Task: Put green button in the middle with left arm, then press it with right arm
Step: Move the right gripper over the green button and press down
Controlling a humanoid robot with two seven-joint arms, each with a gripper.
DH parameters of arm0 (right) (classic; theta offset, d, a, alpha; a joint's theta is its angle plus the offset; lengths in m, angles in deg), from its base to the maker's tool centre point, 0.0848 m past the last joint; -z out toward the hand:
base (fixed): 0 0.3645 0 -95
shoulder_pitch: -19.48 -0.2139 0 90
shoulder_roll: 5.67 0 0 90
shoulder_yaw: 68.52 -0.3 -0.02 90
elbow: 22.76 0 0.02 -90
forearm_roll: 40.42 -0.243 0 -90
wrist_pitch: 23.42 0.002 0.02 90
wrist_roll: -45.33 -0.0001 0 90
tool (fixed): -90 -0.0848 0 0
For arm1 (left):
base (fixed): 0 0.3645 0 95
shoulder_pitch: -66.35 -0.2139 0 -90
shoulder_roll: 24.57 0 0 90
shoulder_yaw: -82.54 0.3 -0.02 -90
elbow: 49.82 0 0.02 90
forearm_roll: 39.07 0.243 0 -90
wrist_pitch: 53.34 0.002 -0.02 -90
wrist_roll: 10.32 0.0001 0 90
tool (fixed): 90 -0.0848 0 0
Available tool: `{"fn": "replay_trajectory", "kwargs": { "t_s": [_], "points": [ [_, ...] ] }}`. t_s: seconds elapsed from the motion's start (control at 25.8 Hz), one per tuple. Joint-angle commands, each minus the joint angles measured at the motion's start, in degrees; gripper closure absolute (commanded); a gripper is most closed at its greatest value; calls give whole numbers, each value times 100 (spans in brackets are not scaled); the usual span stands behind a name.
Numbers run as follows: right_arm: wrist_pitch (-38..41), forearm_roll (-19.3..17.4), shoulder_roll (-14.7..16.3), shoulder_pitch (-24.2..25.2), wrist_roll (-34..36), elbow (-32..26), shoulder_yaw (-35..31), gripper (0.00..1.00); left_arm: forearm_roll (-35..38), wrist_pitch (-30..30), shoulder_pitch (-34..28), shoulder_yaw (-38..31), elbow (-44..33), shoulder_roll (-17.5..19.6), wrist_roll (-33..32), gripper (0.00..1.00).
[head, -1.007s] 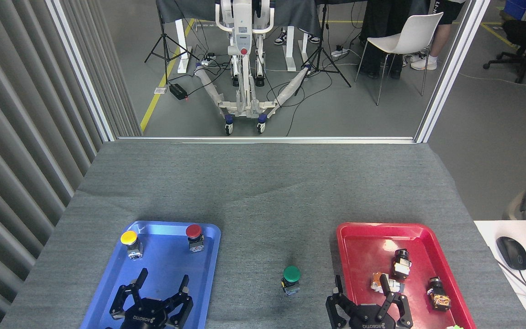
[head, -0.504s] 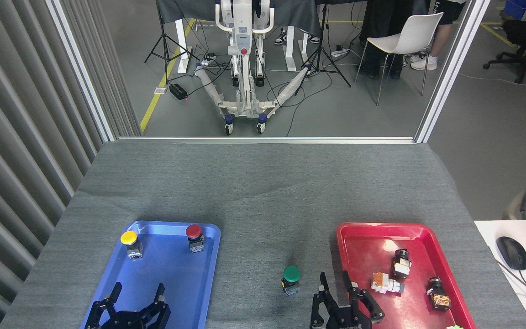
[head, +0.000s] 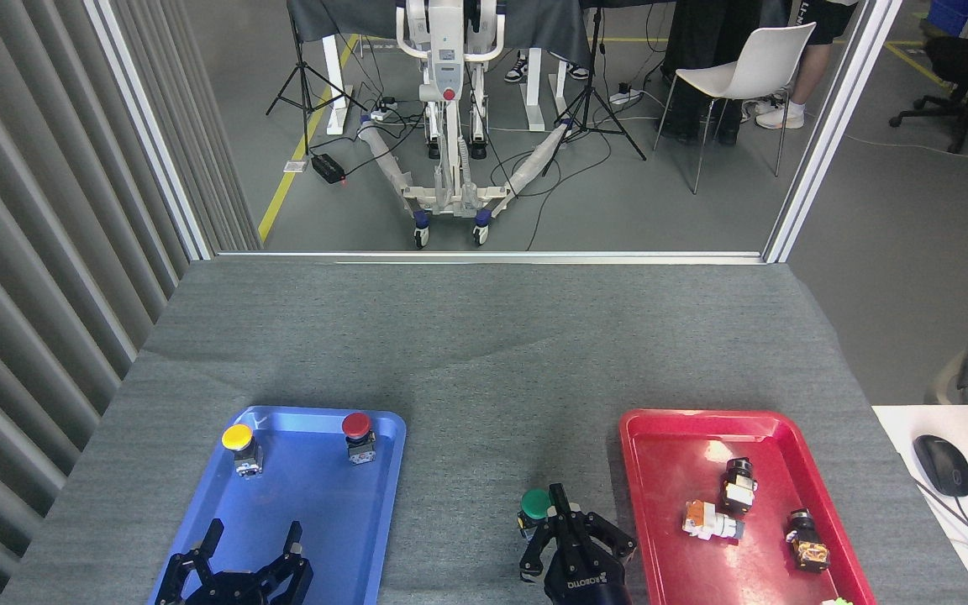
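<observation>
On grey cloth between trays, green button (head: 535,503), domed cap, upright

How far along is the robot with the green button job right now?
Nothing has been placed yet: the green button stands upright on the grey cloth between the blue tray and red tray, and the left gripper sits open over the blue tray. Now: the right gripper is at the button's right side. Left: whether the cap is pressed can't be told.
</observation>
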Motion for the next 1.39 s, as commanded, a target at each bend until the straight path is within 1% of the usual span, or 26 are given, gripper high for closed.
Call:
{"fn": "replay_trajectory", "kwargs": {
  "t_s": [0.0,0.15,0.39,0.46,0.66,0.81,0.97,1.01,1.05,1.08,1.16,1.2,1.24,1.36],
  "points": [
    [-20,-2,-59,-298,-29,372,3,100,0,0,3,1,2,-2,2,1],
    [-72,34,-147,-395,-21,802,12,100,0,0,12,1,-7,-2,2,1],
    [-90,34,-156,-413,-21,1224,12,100,0,0,12,1,-24,-2,2,1],
    [-90,34,-156,-430,-12,1286,12,100,0,0,20,1,-24,-2,2,1],
    [-81,-28,-156,-448,23,1180,-41,100,0,0,12,1,-33,-10,2,1],
    [-90,-46,-174,-536,32,882,-76,100,0,0,20,1,-33,-10,2,1],
    [-90,-46,-165,-510,32,539,-76,100,0,0,20,1,-33,-10,2,1],
    [-90,-46,-156,-501,32,486,-76,94,0,0,20,1,-33,-10,2,1],
    [-99,-46,-139,-483,32,451,-76,84,0,0,12,1,-33,-10,2,1],
    [-99,-46,-121,-474,32,433,-93,67,0,0,12,1,-33,-2,2,1],
    [-143,-54,-77,-448,32,424,-181,24,0,0,12,1,-33,-10,2,1],
    [-169,-54,-77,-439,41,416,-287,8,0,0,20,1,-33,-10,2,1],
    [-160,-63,-77,-413,50,407,-436,1,0,-9,20,1,-33,-10,2,1],
    [-90,-90,-68,-263,138,354,-709,1,0,-9,12,1,-42,-10,2,1]
  ]
}}
